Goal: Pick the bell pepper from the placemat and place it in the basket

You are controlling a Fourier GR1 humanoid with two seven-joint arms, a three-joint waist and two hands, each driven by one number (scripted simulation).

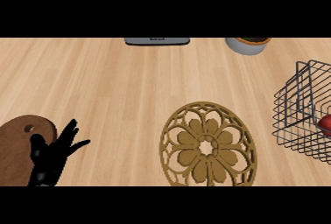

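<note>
1. Where the light wooden counter (pixel 116 87) filled the view, a brown cutting board (pixel 16 148) lay at eight o'clock.
2. The wire basket (pixel 294 113) stood at three o'clock, the red bell pepper (pixel 325 124) inside it.
3. The gold openwork placemat (pixel 207 146) lay at five o'clock.
4. The left hand (pixel 48 155) rested open at eight o'clock, well apart from the pepper.

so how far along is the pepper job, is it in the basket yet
It looks essentially done: a red item, apparently the bell pepper, sits inside the wire basket at the right edge, and the gold placemat is bare. Nothing is in hand; the left hand rests open at lower left, and the right hand is out of view. Nothing visible remains.
</note>
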